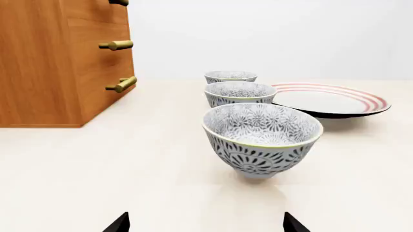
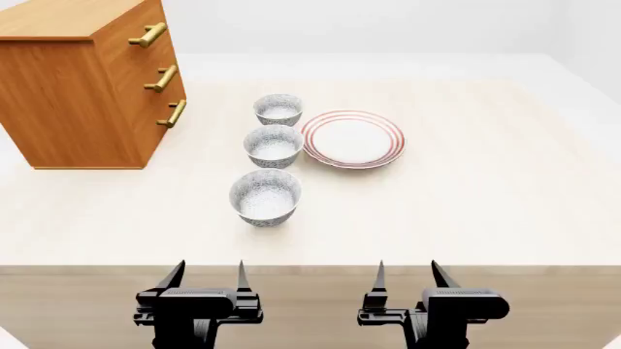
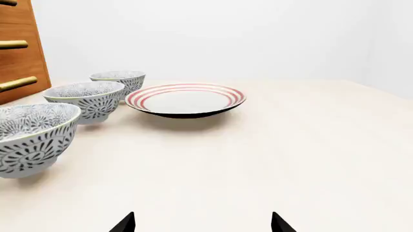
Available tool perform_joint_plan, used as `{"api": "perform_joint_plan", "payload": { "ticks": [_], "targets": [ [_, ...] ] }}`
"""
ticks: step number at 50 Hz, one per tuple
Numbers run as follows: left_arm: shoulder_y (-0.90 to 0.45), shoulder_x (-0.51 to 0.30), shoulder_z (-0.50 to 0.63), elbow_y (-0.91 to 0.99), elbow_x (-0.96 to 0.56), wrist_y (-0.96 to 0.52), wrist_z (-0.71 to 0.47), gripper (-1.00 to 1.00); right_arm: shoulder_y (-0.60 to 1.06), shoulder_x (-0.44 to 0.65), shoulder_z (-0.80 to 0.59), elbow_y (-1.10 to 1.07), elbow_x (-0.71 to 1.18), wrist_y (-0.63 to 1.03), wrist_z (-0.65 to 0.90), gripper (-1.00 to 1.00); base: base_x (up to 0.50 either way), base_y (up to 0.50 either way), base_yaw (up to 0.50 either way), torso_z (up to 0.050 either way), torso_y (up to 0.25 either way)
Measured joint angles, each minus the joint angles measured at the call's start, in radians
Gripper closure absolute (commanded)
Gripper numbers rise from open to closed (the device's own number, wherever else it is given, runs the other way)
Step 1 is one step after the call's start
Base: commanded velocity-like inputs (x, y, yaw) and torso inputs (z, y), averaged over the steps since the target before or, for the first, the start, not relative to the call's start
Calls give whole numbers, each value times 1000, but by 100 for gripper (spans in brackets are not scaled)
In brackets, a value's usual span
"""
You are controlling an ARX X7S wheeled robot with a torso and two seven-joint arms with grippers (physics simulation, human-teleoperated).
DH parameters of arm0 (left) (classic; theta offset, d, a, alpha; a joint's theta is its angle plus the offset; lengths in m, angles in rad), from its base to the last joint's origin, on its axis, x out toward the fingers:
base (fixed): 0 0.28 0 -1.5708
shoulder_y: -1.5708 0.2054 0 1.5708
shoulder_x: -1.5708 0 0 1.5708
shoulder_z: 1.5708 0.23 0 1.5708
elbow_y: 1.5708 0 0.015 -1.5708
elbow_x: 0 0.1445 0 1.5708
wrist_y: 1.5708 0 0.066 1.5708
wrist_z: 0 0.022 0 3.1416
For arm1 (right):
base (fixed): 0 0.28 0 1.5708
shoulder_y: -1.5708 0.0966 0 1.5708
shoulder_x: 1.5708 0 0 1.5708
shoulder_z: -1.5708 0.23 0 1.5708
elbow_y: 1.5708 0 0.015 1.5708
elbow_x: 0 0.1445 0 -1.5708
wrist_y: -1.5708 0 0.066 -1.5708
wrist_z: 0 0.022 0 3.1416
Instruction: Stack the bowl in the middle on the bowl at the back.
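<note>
Both end effectors, left [image 2: 206, 273] and right [image 2: 406, 273], hang wide and empty at the surface's [image 2: 485, 211] near edge, the middle bowl [image 2: 273, 145] ahead of the left one, just short of the back bowl [image 2: 278, 109], presumably awaiting a reach.

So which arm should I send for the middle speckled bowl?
Left, probably. The left gripper sits nearly in line with the row of three bowls, so the middle grey-blue speckled white bowl lies ahead of it. The right gripper is off toward the red-ringed white plate. Both are open.
</note>
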Motion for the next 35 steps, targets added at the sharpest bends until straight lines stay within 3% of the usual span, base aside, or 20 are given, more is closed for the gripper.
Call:
{"api": "perform_joint_plan", "payload": {
  "ticks": [19,35],
  "targets": [
    [-6,-49,49,58,-39,-37,-31,-100,10,39,-47,-53,16,20,61,-100,0,0,0,0,0],
    [-83,-132,55,315,-95,-346,-20,-100,108,74,-68,-239,40,250,102,-100,0,0,0,0,0]
  ]
}}
